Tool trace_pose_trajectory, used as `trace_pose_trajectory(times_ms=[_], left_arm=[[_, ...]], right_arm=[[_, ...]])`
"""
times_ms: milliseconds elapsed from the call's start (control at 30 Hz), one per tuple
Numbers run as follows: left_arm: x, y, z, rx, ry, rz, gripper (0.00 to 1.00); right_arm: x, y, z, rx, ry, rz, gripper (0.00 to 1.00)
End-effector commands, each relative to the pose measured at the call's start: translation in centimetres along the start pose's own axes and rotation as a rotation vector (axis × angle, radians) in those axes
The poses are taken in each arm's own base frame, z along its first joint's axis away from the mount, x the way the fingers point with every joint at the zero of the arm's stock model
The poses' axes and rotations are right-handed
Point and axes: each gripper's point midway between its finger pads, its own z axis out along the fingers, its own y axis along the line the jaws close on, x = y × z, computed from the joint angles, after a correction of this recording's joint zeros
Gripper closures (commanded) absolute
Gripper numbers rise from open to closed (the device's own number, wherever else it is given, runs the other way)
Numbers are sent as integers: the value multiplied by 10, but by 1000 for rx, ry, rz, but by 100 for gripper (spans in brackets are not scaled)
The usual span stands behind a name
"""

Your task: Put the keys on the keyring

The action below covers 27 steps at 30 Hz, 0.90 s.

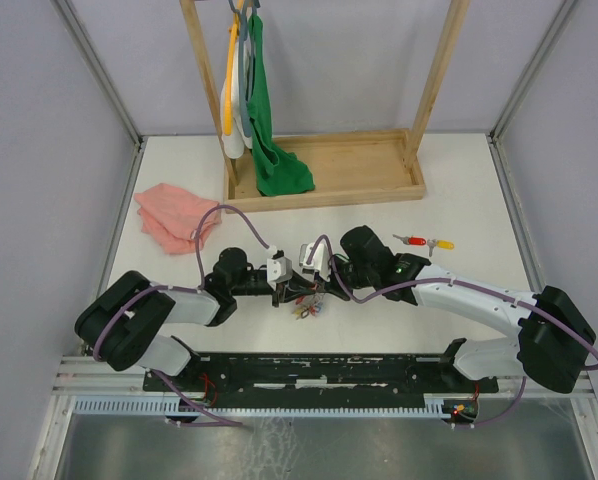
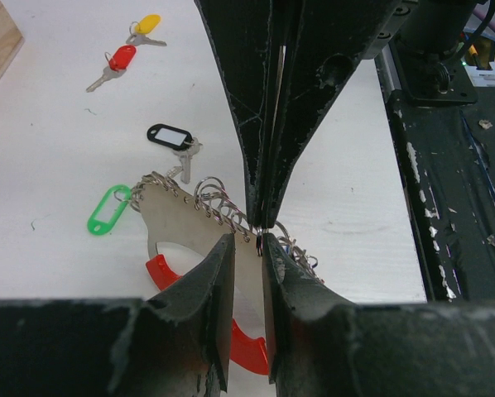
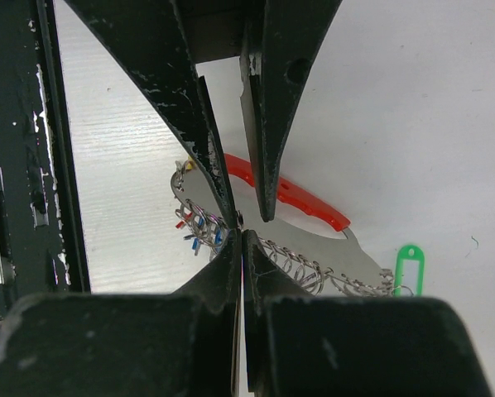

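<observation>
The keyring [image 2: 177,219], a grey plate with a red grip and a row of small rings, is held up off the table between the grippers [image 1: 306,308]. My right gripper [image 3: 242,233] is shut on its ringed edge. My left gripper [image 2: 245,240] faces it with jaws a narrow gap apart, and the grey plate shows through that gap. A green-tagged key [image 2: 108,211] sits at the keyring's corner, and a black-tagged key [image 2: 169,136] lies just beyond. The red-tagged key [image 2: 120,59] and yellow-tagged key [image 2: 147,24] lie apart on the table, right of the grippers in the top view.
A pink cloth [image 1: 174,215] lies at the left. A wooden rack base [image 1: 329,190] with a green cloth [image 1: 269,150] and hangers stands at the back. The black arm rail [image 1: 319,370] runs along the near edge.
</observation>
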Motion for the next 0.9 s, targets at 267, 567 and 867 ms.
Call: trace_pose_trajectory(times_ms=[267, 567, 867], left_arm=[[-7, 0, 9, 66, -29, 2, 83], [-20, 7, 3, -21, -103, 53, 97], [-38, 27, -20, -242, -180, 165, 97]], right_arm=[[-42, -7, -6, 18, -123, -65, 99], [-53, -13, -10, 56, -150, -10, 73], [-83, -41, -49, 294, -324, 66, 48]])
